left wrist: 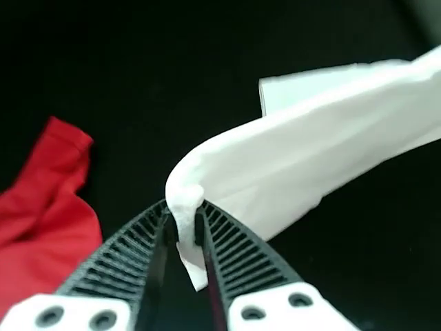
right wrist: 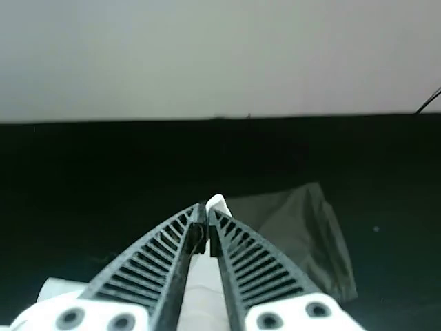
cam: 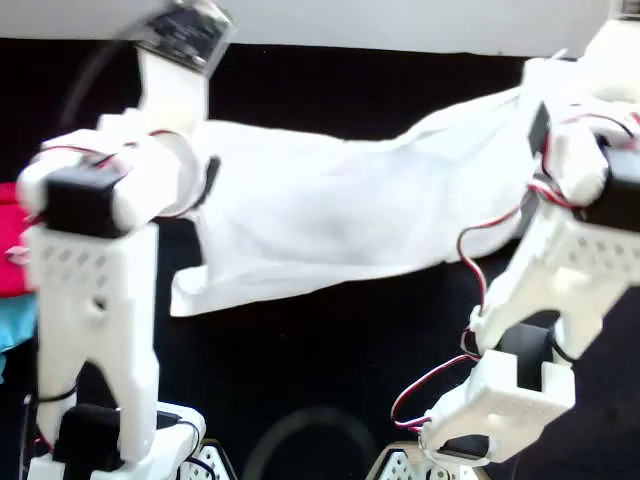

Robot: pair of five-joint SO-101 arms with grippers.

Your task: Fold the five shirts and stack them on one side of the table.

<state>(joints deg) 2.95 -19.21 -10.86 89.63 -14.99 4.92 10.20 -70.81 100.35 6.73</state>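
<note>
Pinched shut in the left jaws: a bunched corner of the white shirt (left wrist: 310, 158). Clamped just as tight in the right jaws: another edge of it, a small tip poking past. Held stretched between the two arms, hanging above the black table (cam: 330, 380), lower hem sagging. Looks like the spreading step ahead of a fold; next, probably lowering it flat, keeping both corners level. Farther off by the left arm, a red shirt (left wrist: 41, 221) crumpled on the table, a teal cloth (cam: 15, 325) beside it; beyond the right jaws, a dark shirt (right wrist: 303, 234). No readable writing or labels.
</note>
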